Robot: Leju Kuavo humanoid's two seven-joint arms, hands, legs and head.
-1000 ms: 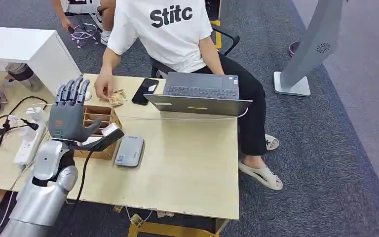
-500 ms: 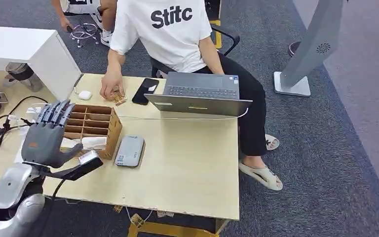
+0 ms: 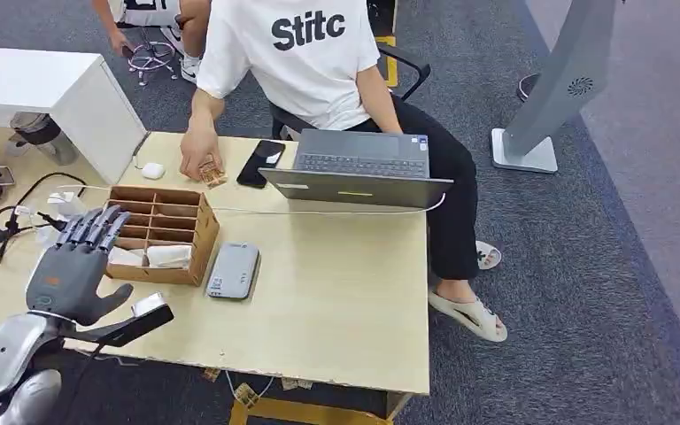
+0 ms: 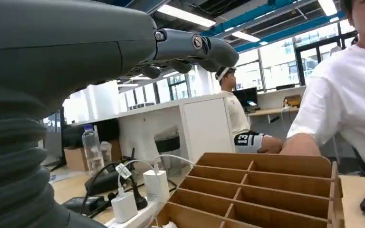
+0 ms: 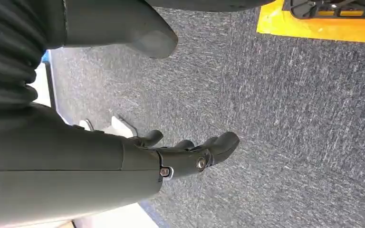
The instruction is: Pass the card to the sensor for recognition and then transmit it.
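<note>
Sensor (image 3: 233, 271), 1 grey slab, is laid with its long axis from 12 to 6 o'clock. Left robot hand (image 3: 75, 266) is spread, grasping nothing; right robot hand (image 5: 190, 156) likewise.

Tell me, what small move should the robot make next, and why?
Probably reach the left hand forward again over the wooden box. Its fingers are spread and hold nothing, and white cards lie in the near compartments.

Brown divided box (image 3: 161, 232), grey sensor (image 3: 233, 270), pale wood table (image 3: 336, 292).
</note>
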